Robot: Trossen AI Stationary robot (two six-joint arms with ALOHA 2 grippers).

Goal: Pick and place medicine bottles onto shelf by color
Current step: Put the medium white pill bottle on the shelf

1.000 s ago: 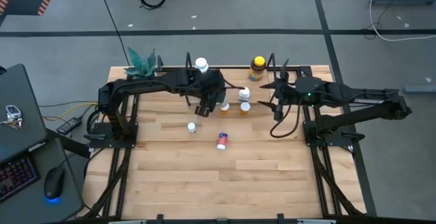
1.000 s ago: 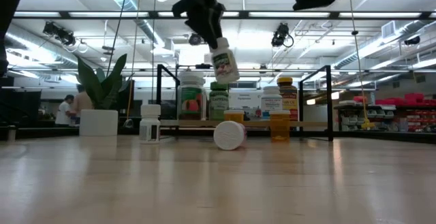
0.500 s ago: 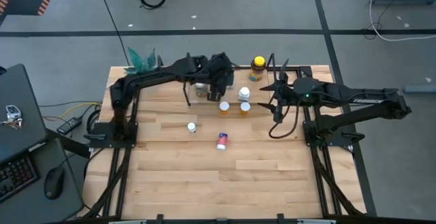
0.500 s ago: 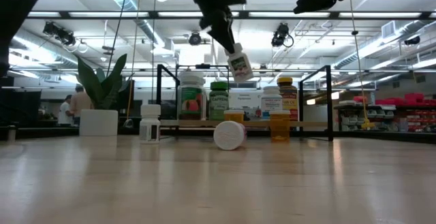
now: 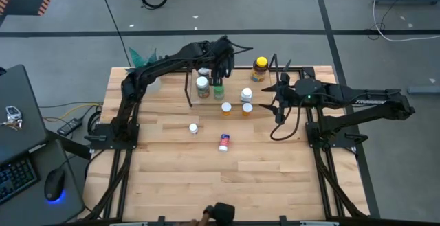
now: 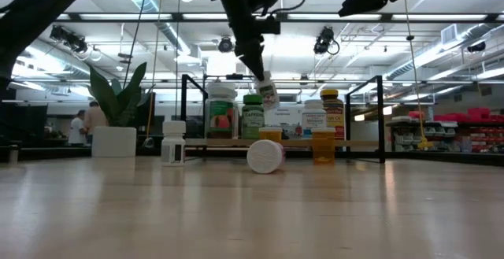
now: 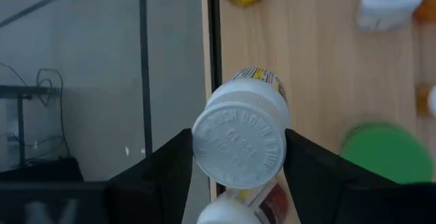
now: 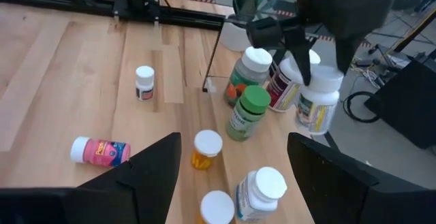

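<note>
My left gripper (image 5: 221, 53) is over the shelf (image 5: 190, 88) at the table's far edge, shut on a white bottle with a white cap (image 6: 268, 94). On the shelf's base stand a white-capped bottle (image 5: 202, 84), a green one, a white one and an amber one with a yellow cap (image 5: 260, 66). In front of the shelf stand two orange ones (image 5: 226, 108). A small white bottle (image 5: 194, 128) stands alone. The red-blue labelled bottle (image 5: 224, 142) lies on its side. My right gripper (image 5: 278, 94) hovers open to the right. My left gripper (image 7: 238, 152) pinches the white bottle just below its cap (image 7: 238, 137), with one finger (image 7: 167, 173) on each side. The fingers come from above, slanting toward the far edge. The bottle (image 8: 317, 103) hangs below them, tilted, its lower end below the tops of the bottles on the shelf.
A white pot with a green plant (image 5: 143, 62) stands at the far left corner. Black rails (image 5: 323, 164) edge the table's sides. The near half of the wooden table (image 5: 227, 185) holds no bottles. Something dark (image 5: 218, 212) shows at the near edge.
My left arm has stretched toward the far edge, carrying the white bottle from just in front of the shelf to over it. The bottle has stayed tilted below the fingers. A dark thing has come in at the near edge.
</note>
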